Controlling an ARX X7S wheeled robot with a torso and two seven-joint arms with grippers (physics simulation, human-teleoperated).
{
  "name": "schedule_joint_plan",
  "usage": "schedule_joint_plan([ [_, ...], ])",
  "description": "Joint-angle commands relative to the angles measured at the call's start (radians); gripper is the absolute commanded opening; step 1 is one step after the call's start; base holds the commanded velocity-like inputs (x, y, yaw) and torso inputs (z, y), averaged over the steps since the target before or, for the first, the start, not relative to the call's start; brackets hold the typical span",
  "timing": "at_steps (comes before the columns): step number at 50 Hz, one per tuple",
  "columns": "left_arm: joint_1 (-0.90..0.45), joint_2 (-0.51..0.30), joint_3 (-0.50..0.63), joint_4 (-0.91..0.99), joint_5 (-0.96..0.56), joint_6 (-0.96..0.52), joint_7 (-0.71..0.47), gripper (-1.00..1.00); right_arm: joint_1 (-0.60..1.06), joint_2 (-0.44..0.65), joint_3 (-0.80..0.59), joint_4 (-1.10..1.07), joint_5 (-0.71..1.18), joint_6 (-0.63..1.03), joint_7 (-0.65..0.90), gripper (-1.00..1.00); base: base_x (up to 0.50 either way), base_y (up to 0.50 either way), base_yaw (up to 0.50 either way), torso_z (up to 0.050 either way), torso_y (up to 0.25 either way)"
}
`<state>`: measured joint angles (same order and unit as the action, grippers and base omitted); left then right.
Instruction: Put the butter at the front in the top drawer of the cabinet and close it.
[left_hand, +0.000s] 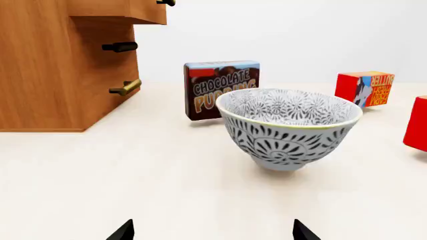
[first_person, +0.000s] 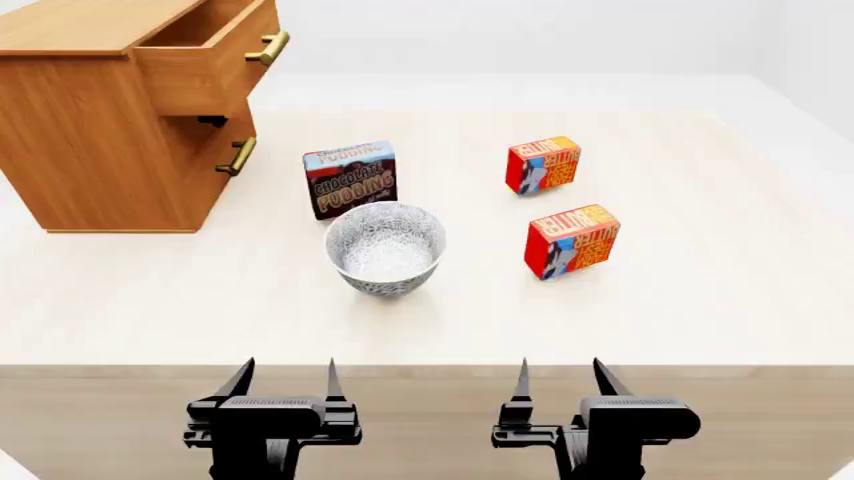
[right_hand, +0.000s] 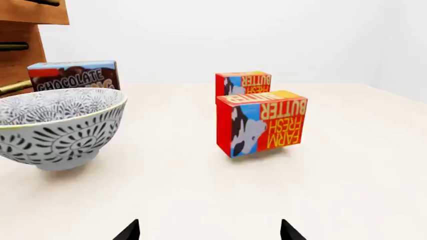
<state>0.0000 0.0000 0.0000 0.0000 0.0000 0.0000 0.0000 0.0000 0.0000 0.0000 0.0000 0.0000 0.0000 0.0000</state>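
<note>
Both pincers, left (first_person: 283, 375) and right (first_person: 559, 372), sit wide and empty. Right one should straddle the front butter (first_person: 573, 241) squarely; the drawer (first_person: 200, 62) is already open.

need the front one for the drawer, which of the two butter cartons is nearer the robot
The butter carton nearer the right tool. The other butter carton sits farther back, level with the pudding box.

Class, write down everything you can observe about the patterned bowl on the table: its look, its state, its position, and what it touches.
The bowl is round and deep, white with a dense dark-grey leaf and scroll pattern inside and out, a thin yellowish rim and a small foot; it looks like glazed ceramic. It stands upright and empty on the pale table, touching nothing else. The Chocolate Pudding box stands just behind it, the cabinet is off to its left, and two butter cartons lie to its right.
</note>
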Motion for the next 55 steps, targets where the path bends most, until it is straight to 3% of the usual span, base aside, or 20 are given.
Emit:
schedule_joint_plan([
  [1,0.004,-0.017,0.015,0.002,-0.019,-0.006,-0.015,1.0,0.003,0.012,-0.02,-0.002,0.018,0.019,0.029,1.0,0.0,0.0,0.0,0.0,0.0],
  [12,0.029,-0.053,0.029,0.049,-0.067,0.001,-0.041,1.0,-0.024,0.043,-0.079,-0.102,0.012,0.11,0.124,1.0,0.0,0.0,0.0,0.0,0.0],
  [17,0.013,-0.083,0.009,0.227,-0.095,-0.101,-0.059,1.0,-0.004,0.052,-0.064,-0.287,0.033,0.307,0.162,1.0,0.0,0.0,0.0,0.0,0.0],
  [22,-0.128,-0.145,-0.054,0.65,-0.21,-0.47,-0.087,1.0,0.168,0.109,-0.09,-0.67,-0.017,0.644,0.162,1.0,0.0,0.0,0.0,0.0,0.0],
  [26,-0.327,-0.199,-0.154,0.927,-0.388,-0.858,-0.127,1.0,0.432,0.057,0.021,-0.885,0.111,1.137,0.104,1.0,0.0,0.0,0.0,0.0,0.0],
  [28,-0.462,-0.204,-0.24,1.008,-0.491,-1.043,-0.163,1.0,0.585,0.009,0.111,-0.94,0.158,1.369,0.111,1.0,0.0,0.0,0.0,0.0,0.0],
  [32,-0.673,-0.204,-0.386,1.043,-0.681,-1.289,-0.244,1.0,0.756,0.001,0.214,-0.969,0.268,1.569,0.215,1.0,0.0,0.0,0.0,0.0,0.0],
  [35,-0.79,-0.172,-0.466,1.002,-0.774,-1.463,-0.283,1.0,0.783,0.051,0.273,-0.898,0.516,1.57,0.399,1.0,0.0,0.0,0.0,0.0,0.0],
  [39,-0.846,-0.167,-0.469,0.962,-0.794,-1.524,-0.311,1.0,0.811,0.135,0.334,-0.812,0.929,1.569,0.708,1.0,0.0,0.0,0.0,0.0,0.0],
  [42,-0.87,-0.164,-0.476,0.959,-0.818,-1.553,-0.33,1.0,0.832,0.167,0.348,-0.784,1.068,1.566,0.808,1.0,0.0,0.0,0.0,0.0,0.0],
  [55,-0.896,-0.196,-0.475,0.944,-0.937,-1.551,-0.421,1.0,0.82,0.182,0.374,-0.759,1.212,1.51,0.845,1.0,0.41,0.0,0.0,0.0,0.0],
])
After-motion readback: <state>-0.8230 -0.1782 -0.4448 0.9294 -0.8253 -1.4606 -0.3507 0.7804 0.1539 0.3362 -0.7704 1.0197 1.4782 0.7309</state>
